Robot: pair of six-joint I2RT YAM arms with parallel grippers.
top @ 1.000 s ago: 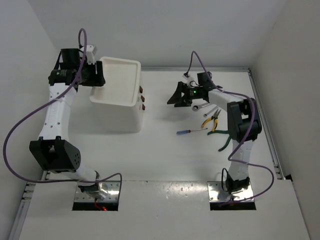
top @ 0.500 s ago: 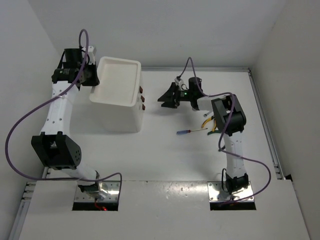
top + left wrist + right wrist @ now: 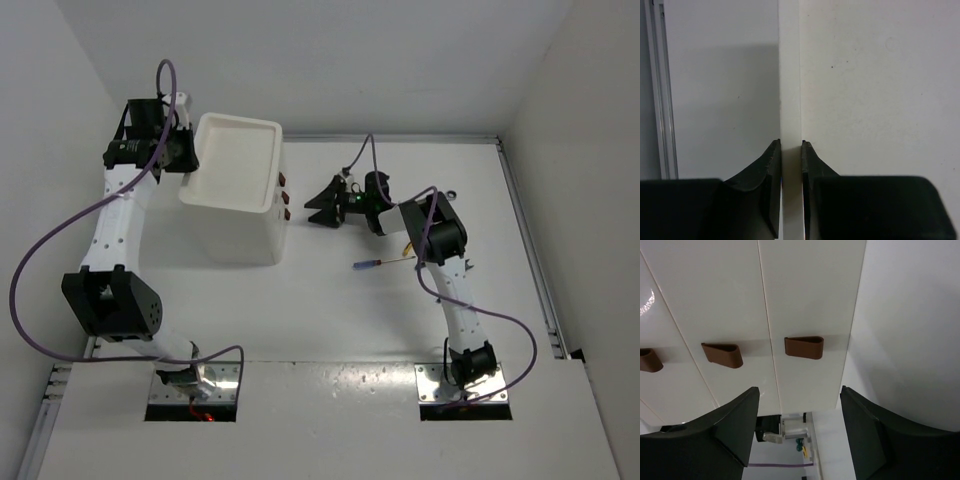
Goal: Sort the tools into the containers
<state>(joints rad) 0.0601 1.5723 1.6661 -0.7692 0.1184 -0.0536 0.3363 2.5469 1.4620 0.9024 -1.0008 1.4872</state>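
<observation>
Clamping the thin left rim [image 3: 789, 75] of the white boxy plastic cabinet [image 3: 235, 235] with the left end effector [image 3: 188, 160], clenched tight with a pad on each side of the wall, up at the far left corner of the white bench [image 3: 330, 310]. Judged as a brace: pinning the light cabinet in place so that a pull on a drawer does not drag the whole box along.

Facing the drawer fronts with the right end effector [image 3: 322, 208], released, jaws spread wide and empty, close to but apart from the small dark red-brown handles [image 3: 804, 347]. Lined up roughly on the handle nearest the cabinet's edge in the wrist view, presumably to open that drawer before any tool goes in.

Lying loose right of the bench's middle, well apart from the cabinet: thin screwdriver with blue-red handle [image 3: 383, 263], plus a glimpse of yellow-handled pliers [image 3: 408, 243] just beside the right arm. Cannot tell where the remaining tools lie, hidden under that arm. Sorting judged not yet begun, with every visible tool on the bench.
</observation>
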